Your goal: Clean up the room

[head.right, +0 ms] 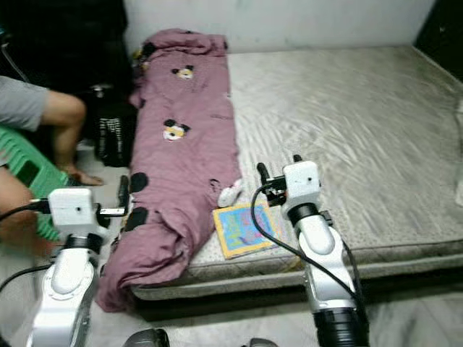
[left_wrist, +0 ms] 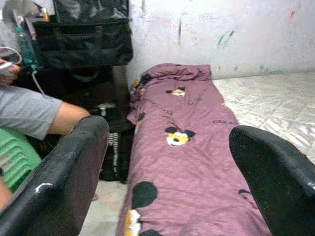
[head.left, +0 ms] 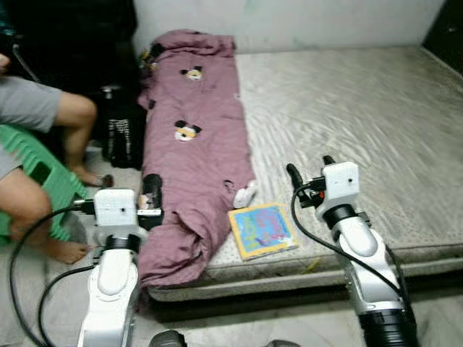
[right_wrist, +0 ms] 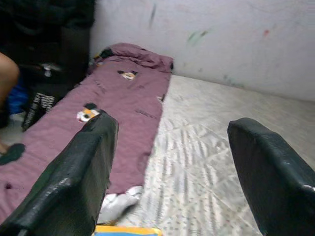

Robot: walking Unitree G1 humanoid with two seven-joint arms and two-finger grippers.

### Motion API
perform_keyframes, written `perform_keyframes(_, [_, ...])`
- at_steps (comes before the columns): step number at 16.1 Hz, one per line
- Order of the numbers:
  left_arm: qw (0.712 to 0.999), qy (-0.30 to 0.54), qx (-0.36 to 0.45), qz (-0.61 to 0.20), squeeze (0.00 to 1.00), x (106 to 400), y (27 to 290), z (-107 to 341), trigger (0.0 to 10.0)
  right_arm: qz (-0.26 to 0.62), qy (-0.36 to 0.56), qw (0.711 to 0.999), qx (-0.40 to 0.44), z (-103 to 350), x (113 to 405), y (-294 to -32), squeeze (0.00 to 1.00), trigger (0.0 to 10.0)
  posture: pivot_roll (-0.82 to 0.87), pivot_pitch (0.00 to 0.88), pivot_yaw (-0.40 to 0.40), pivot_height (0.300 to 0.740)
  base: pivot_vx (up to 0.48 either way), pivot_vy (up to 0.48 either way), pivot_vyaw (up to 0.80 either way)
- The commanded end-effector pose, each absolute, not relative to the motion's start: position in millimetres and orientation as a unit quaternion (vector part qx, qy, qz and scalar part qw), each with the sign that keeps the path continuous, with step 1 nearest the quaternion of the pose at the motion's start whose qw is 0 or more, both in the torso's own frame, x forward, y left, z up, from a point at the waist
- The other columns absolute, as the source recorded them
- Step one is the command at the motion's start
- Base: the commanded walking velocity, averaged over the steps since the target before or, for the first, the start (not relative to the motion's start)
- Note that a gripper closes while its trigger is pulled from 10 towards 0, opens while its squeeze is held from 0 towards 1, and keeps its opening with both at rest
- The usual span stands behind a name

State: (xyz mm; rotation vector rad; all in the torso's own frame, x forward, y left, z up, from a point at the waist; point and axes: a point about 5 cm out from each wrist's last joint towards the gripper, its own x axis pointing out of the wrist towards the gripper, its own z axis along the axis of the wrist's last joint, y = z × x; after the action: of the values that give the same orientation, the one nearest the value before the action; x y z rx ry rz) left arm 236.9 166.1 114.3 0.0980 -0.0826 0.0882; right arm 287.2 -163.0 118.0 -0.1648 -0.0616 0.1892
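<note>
Overhead, a book (head.left: pixel 262 230) lies beside the purple blanket (head.left: pixel 192 152); both tools spread.

Showing two silver arms with rounded, glossy segments and darker rings at the joints. Carrying a white, boxy wrist housing on each, small dark fasteners dotting its face. Trailing black cables in loose loops from both housings back along the forearms. Ending in a left end effector (head.left: pixel 150 194) and a right end effector (head.left: pixel 309 168), each bearing two long black fingers (left_wrist: pixel 61 184) with scuffed, faintly speckled, slightly glossy surfaces and rounded tips.
</note>
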Motion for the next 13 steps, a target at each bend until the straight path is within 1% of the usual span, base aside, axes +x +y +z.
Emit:
perform_keyframes(1, [0.997, -0.034, 0.055, 0.051, 0.00, 236.7, 170.7, 112.7, 10.0, 0.098, -0.034, 0.992, -0.078, 119.8, 288.4, -161.1, 0.00, 10.0, -0.08, 0.039, 0.006, 0.740, 0.000, -0.277, 0.00])
perform_keyframes(11, [0.997, -0.035, 0.054, 0.052, 0.00, 236.7, 168.9, 112.5, 10.0, 0.102, -0.036, 0.991, -0.075, 120.3, 290.1, -160.5, 0.00, 10.0, -0.08, 0.038, 0.000, 0.740, 0.000, -0.282, 0.00])
perform_keyframes(13, [0.996, -0.038, 0.052, 0.057, 0.00, 236.6, 168.7, 112.7, 10.0, 0.104, -0.037, 0.991, -0.077, 120.4, 290.3, -160.1, 0.00, 10.0, -0.08, 0.038, -0.002, 0.740, 0.000, 0.000, 0.00])
